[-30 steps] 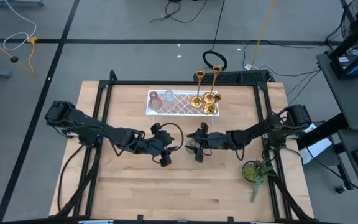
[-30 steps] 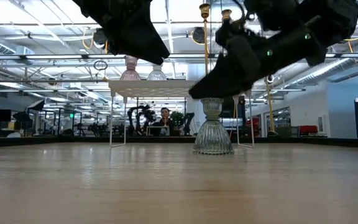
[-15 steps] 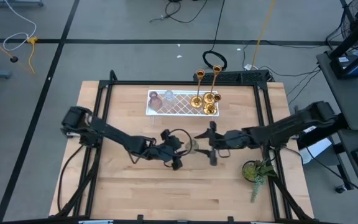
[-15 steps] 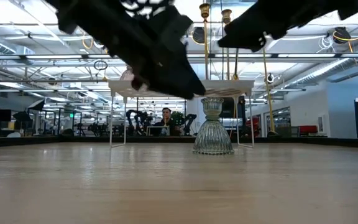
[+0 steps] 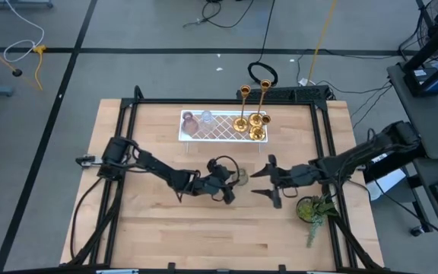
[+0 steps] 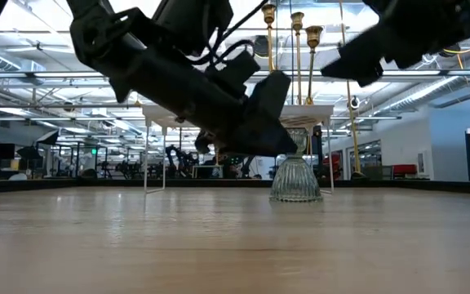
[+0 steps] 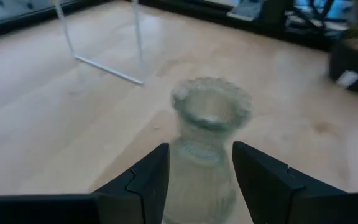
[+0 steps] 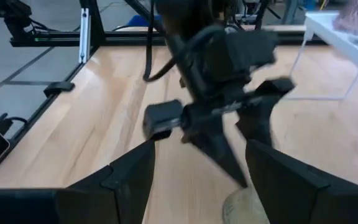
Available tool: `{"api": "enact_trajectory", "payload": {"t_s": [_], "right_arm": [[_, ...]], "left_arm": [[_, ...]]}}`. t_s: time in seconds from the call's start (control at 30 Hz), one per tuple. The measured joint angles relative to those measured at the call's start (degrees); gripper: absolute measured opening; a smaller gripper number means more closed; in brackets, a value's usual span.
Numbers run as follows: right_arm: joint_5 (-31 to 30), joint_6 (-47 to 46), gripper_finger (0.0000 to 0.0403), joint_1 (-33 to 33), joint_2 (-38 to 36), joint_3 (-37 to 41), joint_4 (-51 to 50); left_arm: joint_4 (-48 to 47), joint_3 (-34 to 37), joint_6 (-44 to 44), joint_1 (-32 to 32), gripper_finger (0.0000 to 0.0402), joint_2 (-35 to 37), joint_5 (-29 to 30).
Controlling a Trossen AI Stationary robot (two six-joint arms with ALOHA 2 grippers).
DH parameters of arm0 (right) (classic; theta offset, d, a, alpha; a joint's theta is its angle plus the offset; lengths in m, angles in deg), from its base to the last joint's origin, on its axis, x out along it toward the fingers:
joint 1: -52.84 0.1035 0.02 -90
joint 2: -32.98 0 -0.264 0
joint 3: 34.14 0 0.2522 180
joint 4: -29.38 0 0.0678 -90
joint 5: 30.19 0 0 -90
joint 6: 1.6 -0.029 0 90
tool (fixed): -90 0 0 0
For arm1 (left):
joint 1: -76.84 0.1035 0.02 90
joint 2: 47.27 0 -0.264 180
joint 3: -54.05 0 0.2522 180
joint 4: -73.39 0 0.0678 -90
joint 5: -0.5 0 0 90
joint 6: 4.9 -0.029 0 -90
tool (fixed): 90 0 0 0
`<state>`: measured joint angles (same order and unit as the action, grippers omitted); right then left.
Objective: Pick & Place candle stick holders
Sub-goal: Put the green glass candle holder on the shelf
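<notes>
- Green cup (image 5: 239,176) (image 6: 295,178) (image 7: 209,134): upright on the bare table at mid-table, in front of the tray (image 5: 223,135). It stands between the left gripper (image 5: 226,180) (image 7: 199,173) fingers, which are spread to either side and not yet clamped, apparently lined up for a grasp.
- Right gripper (image 5: 268,183): beside the cup, clear of it, fingers splayed wide and holding nothing.
- Tray: carries pink cup (image 5: 189,120), clear cup (image 5: 206,119) and three gold candlesticks (image 5: 251,122).
- Plant (image 5: 313,208): near the right arm, away from the cup's route.
</notes>
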<state>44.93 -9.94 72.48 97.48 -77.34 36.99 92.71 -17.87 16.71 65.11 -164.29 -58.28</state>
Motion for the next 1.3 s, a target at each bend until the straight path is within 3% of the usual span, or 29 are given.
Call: {"api": "enact_trajectory", "payload": {"t_s": [0.33, 0.47, 0.7, 1.1, 1.3], "right_arm": [[-1.7, -9.4, 0.0242, -0.5, 0.4, 9.7, 4.7], [-6.3, -11.2, 0.0242, -1.8, 2.9, 12.3, 9.2], [-5.9, -12.0, 0.0242, -4.5, 10.7, 12.3, 15.7], [-5.9, -13.5, 0.0242, -6.1, 14.9, 12.3, 20.4], [-3.4, -13.5, 0.0242, -5.6, 14.8, 12.3, 20.4]], "left_arm": [[4.4, 0.0, -10.0, 1.1, 0.0182, -0.2, 0.2], [4.6, 0.0, -11.1, 2.1, 0.0182, -0.1, -3.0], [4.4, 0.0, -8.4, 4.6, 0.0185, -0.1, -9.2], [7.5, 0.0, -12.6, 5.8, 0.0256, -0.1, -11.5], [7.0, 0.0, -14.2, 6.0, 0.0212, -0.1, -11.5]]}}
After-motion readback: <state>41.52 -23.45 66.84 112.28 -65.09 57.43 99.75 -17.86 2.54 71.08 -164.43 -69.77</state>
